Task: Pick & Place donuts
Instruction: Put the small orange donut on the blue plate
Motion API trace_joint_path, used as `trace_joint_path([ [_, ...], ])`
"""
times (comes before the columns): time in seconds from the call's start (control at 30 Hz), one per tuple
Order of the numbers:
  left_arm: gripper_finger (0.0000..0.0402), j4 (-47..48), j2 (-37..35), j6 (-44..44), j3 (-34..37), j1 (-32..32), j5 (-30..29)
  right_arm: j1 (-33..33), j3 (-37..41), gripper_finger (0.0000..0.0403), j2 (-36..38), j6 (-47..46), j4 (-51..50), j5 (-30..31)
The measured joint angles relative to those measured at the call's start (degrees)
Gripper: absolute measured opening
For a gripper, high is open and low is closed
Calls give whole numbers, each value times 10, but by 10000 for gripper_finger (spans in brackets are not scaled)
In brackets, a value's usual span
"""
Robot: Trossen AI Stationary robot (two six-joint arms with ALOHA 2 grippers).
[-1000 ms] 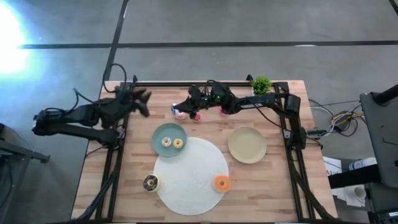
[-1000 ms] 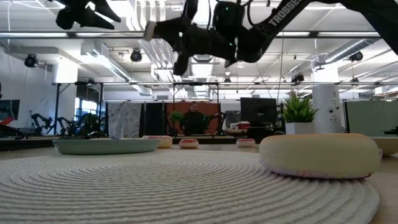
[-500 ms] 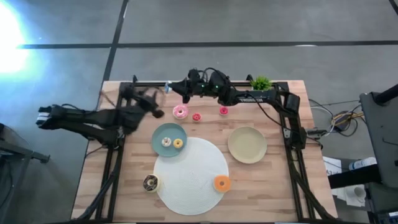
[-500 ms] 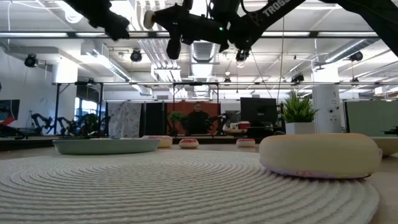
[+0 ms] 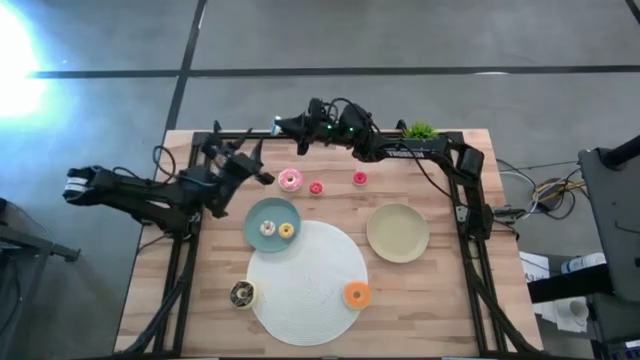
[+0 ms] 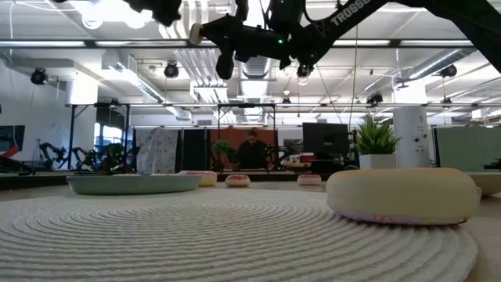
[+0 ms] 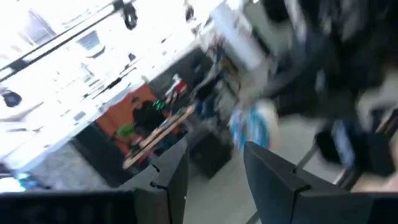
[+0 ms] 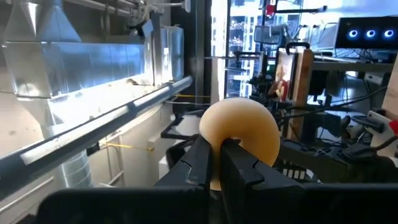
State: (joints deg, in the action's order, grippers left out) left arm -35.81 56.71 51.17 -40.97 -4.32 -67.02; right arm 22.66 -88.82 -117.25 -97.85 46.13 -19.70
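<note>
So, left tool (image 5: 250, 166): hovering off the left-back part of the tabletop (image 5: 440, 300), just left of the pink-frosted donut (image 5: 290, 179). Fingers are partly open in its wrist view, with nothing between them.
Dark brown donut (image 5: 242, 293): sits at the front left, right at the edge of the white mat (image 5: 305, 275), untouched.
Teal plate (image 5: 275, 207): already has two tiny donuts on it, a pale one (image 5: 268, 228) and a yellow one (image 5: 286, 231).
Right tool (image 5: 283, 125): up high over the back edge, reaching way across to the left. It's clamped on a tan donut (image 8: 242, 124), pinching the ring wall with one finger through the hole.
Tiny red donuts (image 5: 316, 188): two on bare wood near the back, the other one (image 5: 359, 179) further right.
Orange donut (image 5: 356, 294): on the mat's front right edge.
Beige plate (image 5: 397, 232): nothing on it.
Step, my guess: carrying the tan donut. Can't tell which plate it's meant for, or whether the left tool is to take it first.
How I'd do it: keep the squeeze steady during the swing. Mind the left tool, since they're close. Wait until something else has the donut's weight before letting go so it doesn't fall.
</note>
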Motion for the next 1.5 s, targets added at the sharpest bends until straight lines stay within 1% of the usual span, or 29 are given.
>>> trace_joint_path([
  [0.1,129,-3,-8,-43,-13,-1,15,4,-1,13,0,-2,7,0],
  [0.37,129,-1,-7,-133,-19,0,15,12,-19,13,0,-8,9,-1],
  [0.43,129,1,-7,-149,-19,0,14,13,-24,13,0,-8,9,-1],
  [0.5,129,4,-7,-146,-19,-1,22,15,-27,13,0,-8,8,-1],
  [0.53,129,8,-7,-133,-19,0,48,15,-28,13,0,-10,9,0],
  [0.67,129,27,0,-43,-19,2,186,15,-35,13,0,-13,8,2],
  [0.7,129,34,5,-20,-19,4,210,15,-36,13,1,-15,8,2],
  [0.73,129,42,12,0,-19,4,222,15,-36,13,1,-17,8,2],
  [0.8,129,43,31,32,-19,5,208,15,-37,13,1,-17,8,2],
  [0.9,129,39,47,63,-20,7,146,14,-37,13,1,-20,8,1],
  [0.97,129,34,48,73,-23,7,121,13,-37,13,2,-21,9,-5],
  [1.1,129,31,24,56,-22,10,127,11,-37,13,3,-27,9,-16],
  [1.23,129,30,5,56,-14,32,125,7,-37,13,3,-39,9,-15],
  [1.37,129,32,6,42,-10,58,158,2,-37,13,3,-42,9,-13],
  [1.5,129,35,23,38,-9,80,166,2,-37,13,3,-42,8,-13],
])
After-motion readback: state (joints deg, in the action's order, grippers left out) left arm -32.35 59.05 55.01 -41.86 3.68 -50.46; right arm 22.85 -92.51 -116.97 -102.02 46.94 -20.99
